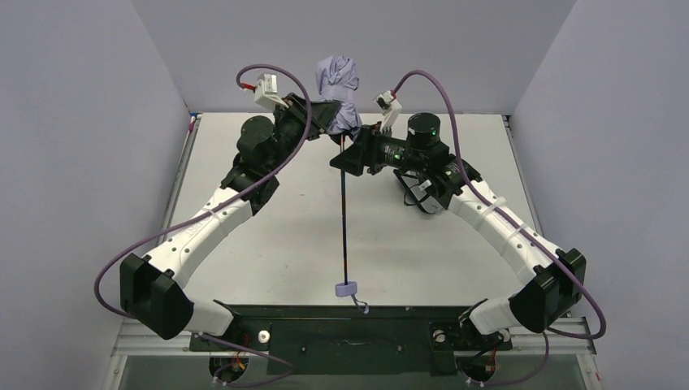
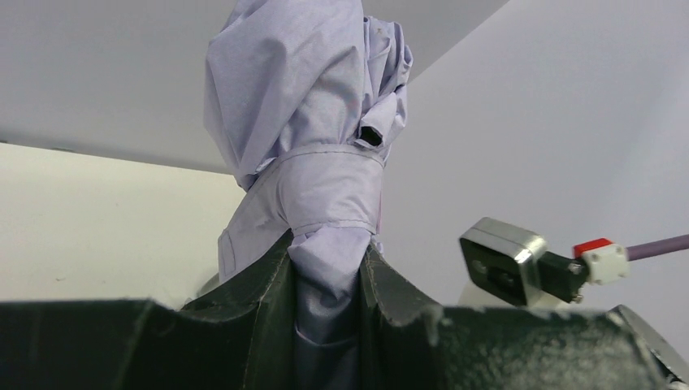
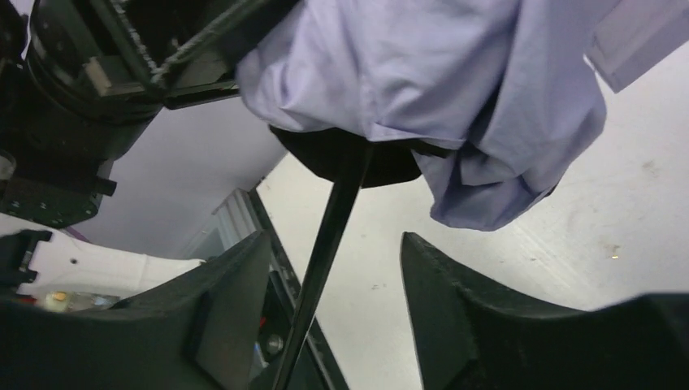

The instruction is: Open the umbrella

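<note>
The umbrella hangs upright over the table, its pale lavender canopy [image 1: 338, 85] bunched and still strapped at the top. Its thin black shaft [image 1: 344, 219] runs down to the small lavender knob handle [image 1: 345, 288]. My left gripper [image 1: 335, 122] is shut on the lower canopy fabric [image 2: 313, 130], which is pinched between the jaws [image 2: 327, 272]. My right gripper [image 1: 348, 158] stands open just under the canopy. In the right wrist view the shaft [image 3: 321, 260] passes between its spread fingers [image 3: 333, 237] without touching either, and the canopy [image 3: 422, 73] bulges above.
The white table [image 1: 268, 244] is boxed in by grey walls on three sides. A black base rail [image 1: 341, 333] runs along the near edge. The right arm's wrist camera [image 2: 504, 260] sits close beside the left jaws. The left arm's wrist [image 3: 73, 81] is close above the right gripper.
</note>
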Motion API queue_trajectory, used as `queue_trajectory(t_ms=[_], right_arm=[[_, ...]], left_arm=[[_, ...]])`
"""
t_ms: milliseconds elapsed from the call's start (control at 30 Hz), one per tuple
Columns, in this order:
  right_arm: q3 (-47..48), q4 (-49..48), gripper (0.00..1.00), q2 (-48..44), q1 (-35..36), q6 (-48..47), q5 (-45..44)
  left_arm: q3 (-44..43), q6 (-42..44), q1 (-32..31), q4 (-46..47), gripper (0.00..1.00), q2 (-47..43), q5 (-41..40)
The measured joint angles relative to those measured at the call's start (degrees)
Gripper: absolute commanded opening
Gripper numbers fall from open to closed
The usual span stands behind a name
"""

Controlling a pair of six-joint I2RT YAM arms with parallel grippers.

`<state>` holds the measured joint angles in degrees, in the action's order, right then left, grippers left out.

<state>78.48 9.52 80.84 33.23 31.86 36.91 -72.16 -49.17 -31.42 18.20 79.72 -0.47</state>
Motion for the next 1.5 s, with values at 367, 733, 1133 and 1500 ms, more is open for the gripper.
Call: queue_trajectory(t_ms=[367,733,1133,1500], right_arm=[[0.1,-6.4,0.00,3.2,-0.9,11.2,2.7],[-0.5,-5.7,0.00,3.3,-4.8,14.7,7.0],[-0.5,2.3,0.00,5.0,-3.9,12.7,14.4],[-0.1,9.5,0.00,6.7,-2.4,9.9,16.2]], left_arm=[[0.2,1.7,3.8,2.7,0.74,-0.8,4.6],[10.6,46.6,19.3,-0.2,0.97,-16.2,27.0],[9.4,121.1,10.5,-24.5,0.98,-13.4,44.9],[9.6,143.1,2.1,-24.1,0.68,-8.3,41.6]])
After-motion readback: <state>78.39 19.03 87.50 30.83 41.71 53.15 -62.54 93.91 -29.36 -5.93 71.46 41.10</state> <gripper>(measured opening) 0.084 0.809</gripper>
